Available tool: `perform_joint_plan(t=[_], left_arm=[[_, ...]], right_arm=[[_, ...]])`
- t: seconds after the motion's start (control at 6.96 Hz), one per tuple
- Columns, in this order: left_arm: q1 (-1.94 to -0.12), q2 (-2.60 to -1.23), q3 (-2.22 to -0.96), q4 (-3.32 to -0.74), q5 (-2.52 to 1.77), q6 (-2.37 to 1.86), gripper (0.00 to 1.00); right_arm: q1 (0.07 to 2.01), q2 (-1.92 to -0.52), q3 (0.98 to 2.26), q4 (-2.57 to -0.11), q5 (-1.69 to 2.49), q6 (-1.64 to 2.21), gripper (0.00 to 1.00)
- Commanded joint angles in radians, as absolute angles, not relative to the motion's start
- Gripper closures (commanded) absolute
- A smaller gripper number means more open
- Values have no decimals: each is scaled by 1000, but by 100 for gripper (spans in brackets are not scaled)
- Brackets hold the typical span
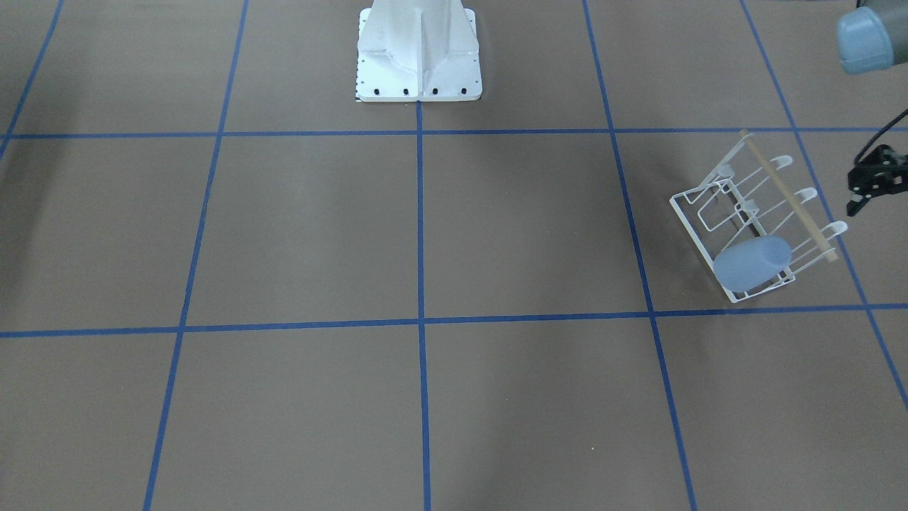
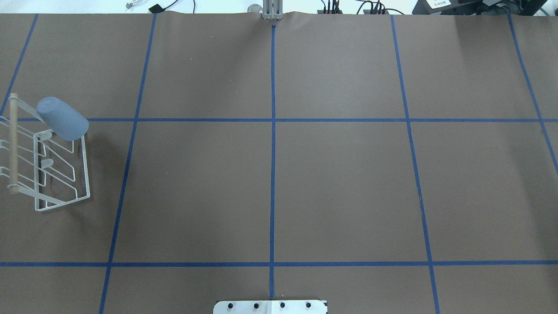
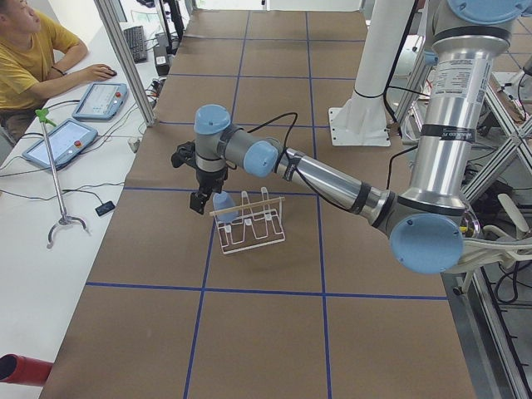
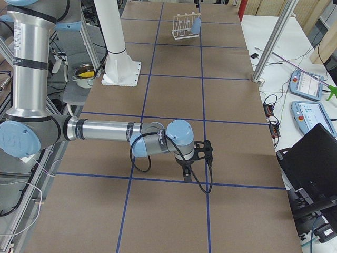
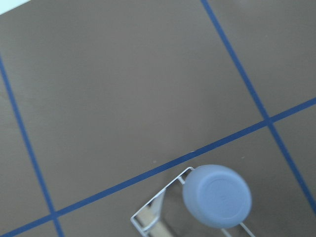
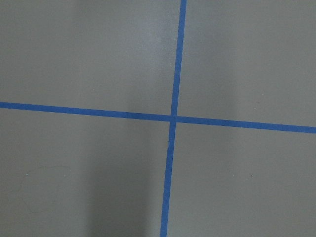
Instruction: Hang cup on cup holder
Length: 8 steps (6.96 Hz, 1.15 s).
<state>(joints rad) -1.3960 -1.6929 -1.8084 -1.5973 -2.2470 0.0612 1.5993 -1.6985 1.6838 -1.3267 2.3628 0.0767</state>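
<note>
Cup (image 1: 752,264) sits upturned on the end prong of the cup holder (image 1: 700,245), closed bottom uppermost and body tilted. The other two prongs are bare. In the overhead view the cup (image 2: 62,118) occupies the end of the cup holder (image 2: 86,170) farthest from the robot, and the holder stands at the far left of the tabletop (image 2: 270,187) with its wooden rod (image 2: 13,144) on the outer side. The left wrist view looks down on the round bottom of the cup (image 5: 217,195), with a corner of the wire base beside it and blue tape lines (image 5: 148,173) crossing the brown surface. Left pincer (image 1: 853,199) hangs beside the rod side of the holder, near the prong tips. It is clear of the cup, its fingers look apart, and nothing is between them. From the left-end camera the left pincer (image 3: 199,199) shows just beside the cup (image 3: 223,206), pointing down over the holder (image 3: 253,229). Right pincer (image 4: 188,169) shows only from the right-end camera, high over the tabletop and well apart from the cup (image 4: 196,25) and holder (image 4: 181,26) at the far end. Its fingers are apart. The right wrist view shows only a crossing of tape lines (image 6: 173,118). The white pedestal (image 1: 418,57) stands at the robot's edge. An operator (image 3: 25,50) in a yellow shirt sits at the side bench.
</note>
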Motion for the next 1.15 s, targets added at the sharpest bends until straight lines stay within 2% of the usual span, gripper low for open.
perform_joint_plan(t=[0.0,0.29,0.58,1.01], left_arm=[[-1558,-1665,-1653,-1601,-2379,286,1],[-1583,-1611,-1640,-1591,-2356,336,1],[-1651,-1531,-1644,-1579,-2378,322,1],[-1651,-1503,-1641,-1595,-2385,328,1]], right_arm=[[1611,-1701,1683,-1327,2356,72,0],[1641,-1694,1698,-1436,2362,26,0],[1693,-1686,1802,-1673,2353,-62,0],[1710,-1695,1796,-1668,2254,-84,0]])
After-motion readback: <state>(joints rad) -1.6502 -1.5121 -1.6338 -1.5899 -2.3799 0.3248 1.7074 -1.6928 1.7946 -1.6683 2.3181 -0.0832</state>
